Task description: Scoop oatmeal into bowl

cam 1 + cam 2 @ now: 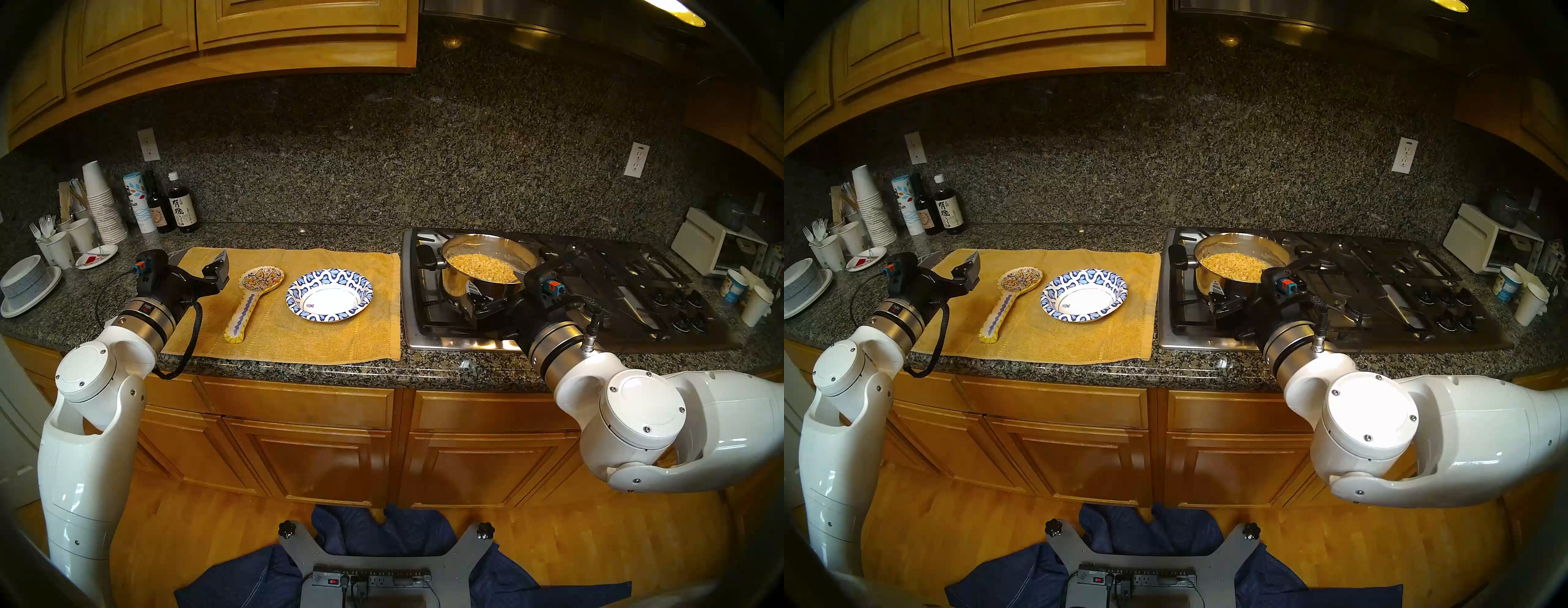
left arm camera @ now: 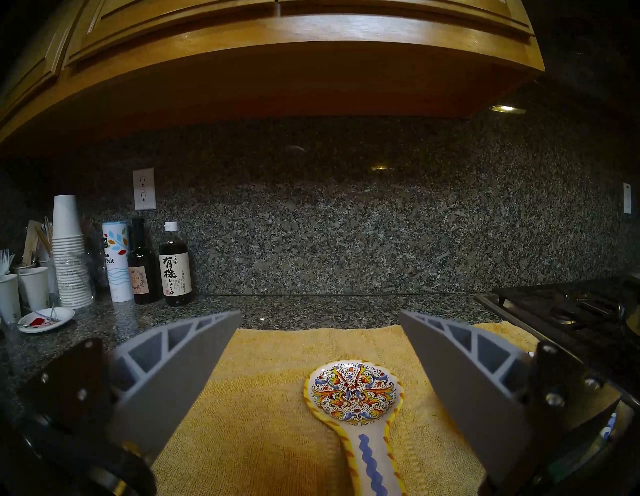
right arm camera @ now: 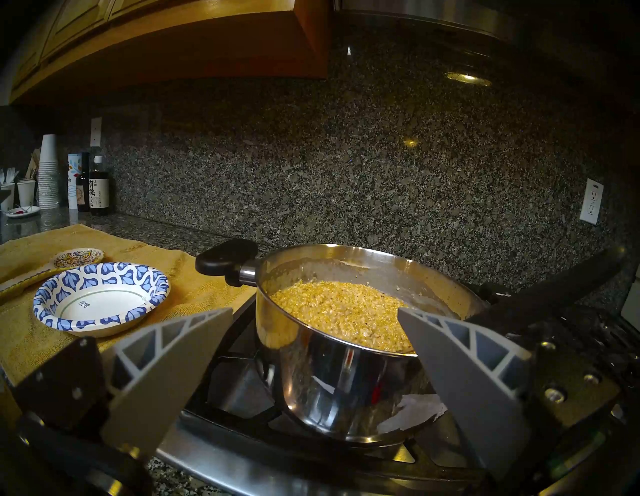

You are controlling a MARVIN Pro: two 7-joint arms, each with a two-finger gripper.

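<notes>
The oatmeal (image 3: 341, 311) sits in a shiny metal pot (image 3: 332, 384). It is yellow and lumpy and fills the pot about halfway. The pot stands on the stove (image 1: 564, 335), on the burner nearest the yellow towel (image 1: 297, 339). The pot has a short black handle (image 3: 227, 259) that points toward the towel, and a long black handle (image 3: 554, 294) on the other side.

The bowl (image 1: 329, 294) is on the towel, just beside the stove. It has a blue and white leaf rim and a plain white middle. There is nothing in it. Next to it, on the side away from the stove, lies a painted spoon rest (image 1: 254, 299).

The right gripper (image 3: 315, 350) hangs in the air near the front of the pot. Its two grey fingers (image 3: 162, 367) stand wide apart and hold nothing. The left gripper (image 2: 320, 350) hangs over the near left part of the towel, just left of the spoon rest. Its fingers are spread wide too, and it holds nothing.

Far to the left are paper cups (image 1: 102, 204) and dark bottles (image 1: 182, 208).
</notes>
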